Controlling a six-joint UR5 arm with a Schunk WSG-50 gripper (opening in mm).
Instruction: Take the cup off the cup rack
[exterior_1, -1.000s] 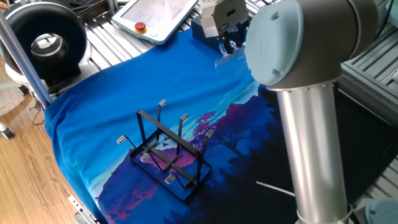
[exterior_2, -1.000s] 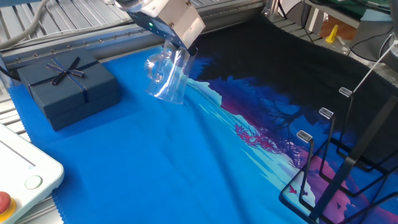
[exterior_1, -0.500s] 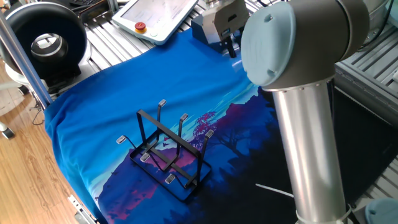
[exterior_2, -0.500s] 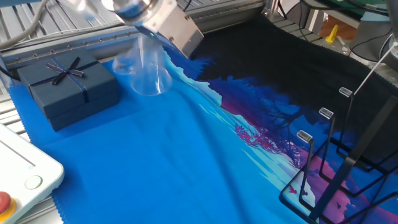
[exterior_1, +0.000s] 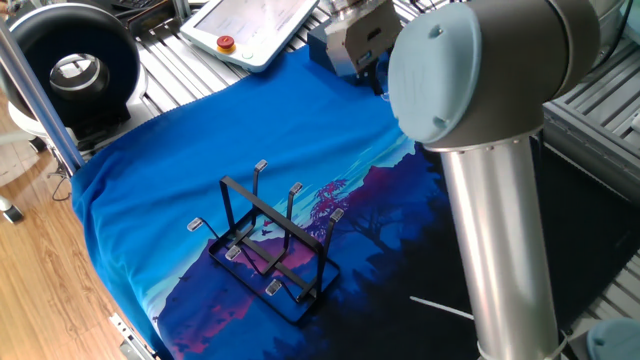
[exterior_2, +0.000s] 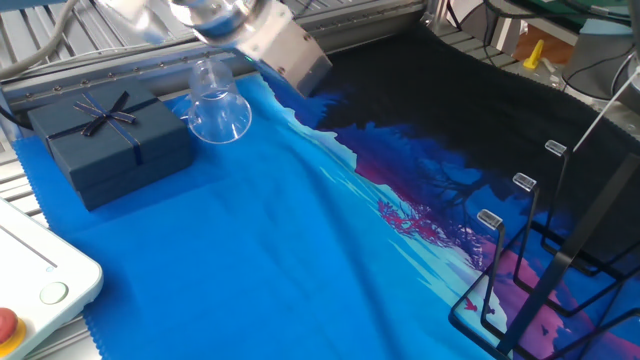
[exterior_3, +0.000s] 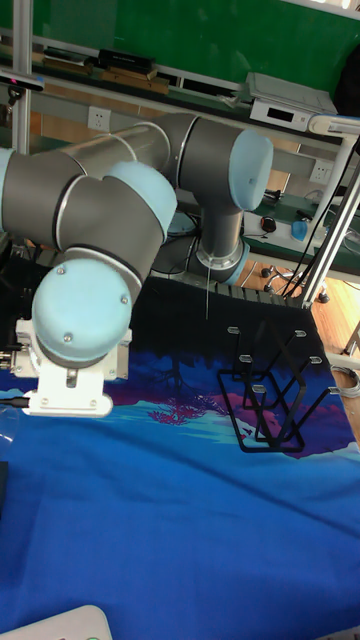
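Note:
The cup (exterior_2: 216, 104) is a clear glass mug, tilted in the air just above the blue cloth, close to the dark gift box. My gripper (exterior_2: 232, 62) holds it by the upper part; its fingers are mostly hidden behind the glass and the metal wrist block. In one fixed view my gripper (exterior_1: 375, 78) shows at the far end of the cloth, half hidden by the arm's grey joint, and the cup is hidden. The black cup rack (exterior_1: 270, 240) stands bare near the front of the table, far from the gripper, and shows again as the rack (exterior_2: 530, 270) and the rack (exterior_3: 275, 400).
A dark blue gift box (exterior_2: 105, 140) with a ribbon lies right beside the cup. A white teach pendant (exterior_1: 255, 25) sits beyond the cloth's far edge. A black round device (exterior_1: 70, 70) stands off the table's left. The arm's thick column (exterior_1: 500, 250) rises on the right.
The gripper has swung the cup left toward the gift box and tipped it further. The rack has not moved.

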